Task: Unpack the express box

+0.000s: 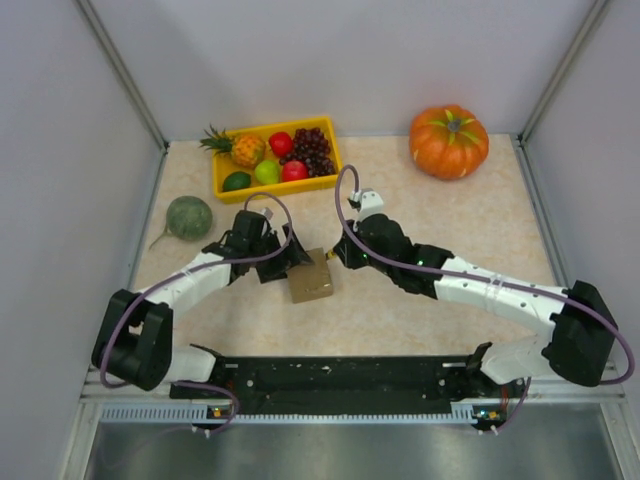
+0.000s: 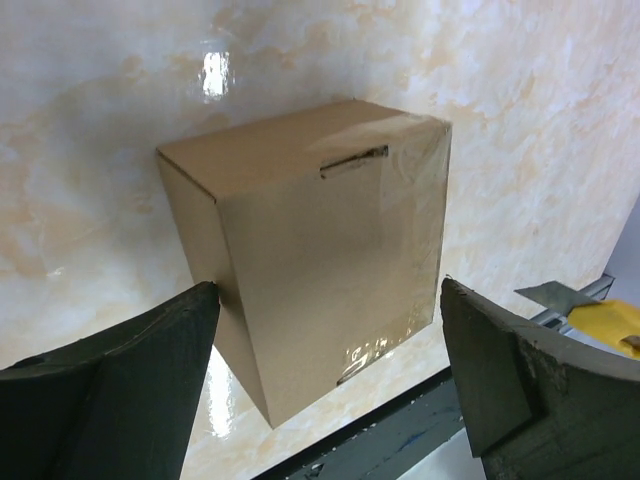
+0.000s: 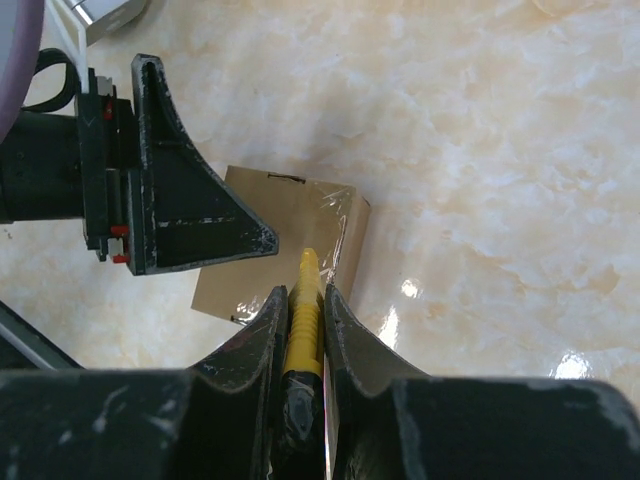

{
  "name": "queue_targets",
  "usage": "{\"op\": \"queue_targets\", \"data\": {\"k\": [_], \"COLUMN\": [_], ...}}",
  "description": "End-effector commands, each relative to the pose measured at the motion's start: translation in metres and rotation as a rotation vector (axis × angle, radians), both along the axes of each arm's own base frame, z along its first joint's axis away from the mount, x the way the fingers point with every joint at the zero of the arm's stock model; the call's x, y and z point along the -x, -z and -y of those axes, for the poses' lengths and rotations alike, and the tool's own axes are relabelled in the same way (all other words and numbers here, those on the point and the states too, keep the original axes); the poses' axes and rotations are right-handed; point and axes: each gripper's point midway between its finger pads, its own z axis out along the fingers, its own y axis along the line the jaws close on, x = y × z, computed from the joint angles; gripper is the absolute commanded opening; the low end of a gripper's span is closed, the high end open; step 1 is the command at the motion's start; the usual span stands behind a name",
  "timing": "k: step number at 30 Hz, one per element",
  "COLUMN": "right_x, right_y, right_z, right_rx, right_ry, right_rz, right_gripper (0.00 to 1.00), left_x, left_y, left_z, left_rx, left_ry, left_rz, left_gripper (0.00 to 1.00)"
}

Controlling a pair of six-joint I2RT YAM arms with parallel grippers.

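Observation:
The express box (image 1: 311,283) is a small brown cardboard box lying closed on the marble table between both arms, with shiny clear tape on it. In the left wrist view the box (image 2: 310,250) lies between and beyond my open left gripper (image 2: 328,292), whose fingers (image 2: 120,390) do not touch it. My left gripper (image 1: 287,256) hovers at the box's far left. My right gripper (image 1: 334,256) is at its far right, shut on a yellow utility knife (image 3: 305,300). The knife's tip points at the taped edge of the box (image 3: 320,210).
A yellow fruit tray (image 1: 224,186) with pineapple, grapes and apples stands at the back left. A green melon (image 1: 188,217) lies behind the left arm. An orange pumpkin (image 1: 449,141) sits at the back right. Walls enclose the table.

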Motion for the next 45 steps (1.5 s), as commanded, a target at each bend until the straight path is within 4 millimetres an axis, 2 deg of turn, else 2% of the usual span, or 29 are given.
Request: {"op": "queue_targets", "data": {"k": [1, 5, 16, 23, 26, 35, 45], "right_x": [-0.01, -0.013, -0.02, -0.022, -0.023, -0.023, -0.027], "right_y": [-0.005, -0.001, 0.011, 0.015, 0.013, 0.001, 0.006], "right_z": [-0.009, -0.01, -0.01, -0.01, -0.013, -0.021, -0.025], "right_rx": [-0.011, 0.006, 0.041, 0.045, 0.043, 0.019, 0.041], "right_ry": [0.018, 0.033, 0.094, 0.136, 0.134, 0.125, 0.126], "right_rz": [0.062, 0.067, 0.069, 0.026, 0.022, 0.04, 0.039], "right_gripper": [0.0, 0.0, 0.0, 0.0, 0.0, 0.0, 0.0], "left_x": [-0.014, -0.012, -0.001, 0.003, 0.004, 0.005, 0.005], "left_y": [-0.002, 0.007, 0.027, 0.035, 0.038, 0.042, 0.043], "left_z": [0.004, 0.006, -0.013, -0.017, -0.016, -0.019, -0.02], "left_rx": [-0.018, -0.021, -0.097, -0.112, -0.103, -0.114, -0.114], "left_ry": [0.02, 0.032, 0.026, 0.028, 0.025, 0.016, 0.01], "left_rz": [-0.041, -0.078, -0.144, -0.173, -0.18, -0.194, -0.199], "left_gripper": [0.93, 0.88, 0.76, 0.59, 0.56, 0.49, 0.47]}}
